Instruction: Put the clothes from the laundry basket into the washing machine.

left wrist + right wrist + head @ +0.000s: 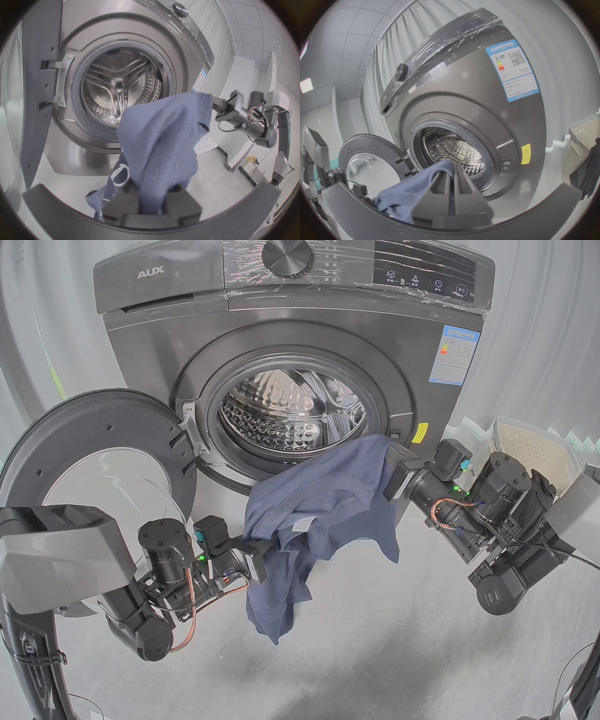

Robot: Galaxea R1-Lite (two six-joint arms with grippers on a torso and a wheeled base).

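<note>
Both my left gripper (152,192) and right gripper (450,175) clamp the navy blue fabric T-shirt (325,502); its hanging tail may snag outside the grey washing machine (156,346).

Head cam up high looking down at washing machine (156,352), both wrist cams low & close, all see the drum (118,84)

The washing machine (156,352) is finished in dark metallic grey. Its drum (281,409) is seen in shiny silver, patterned with rows of small holes. The T-shirt (325,502) is coloured navy blue, with white print. A blue-and-white label (455,355) and a yellow sticker (420,432) are carried on the machine's front. The laundry basket (537,452) is coloured cream and dotted with holes. The floor (375,646) is pale grey.
</note>
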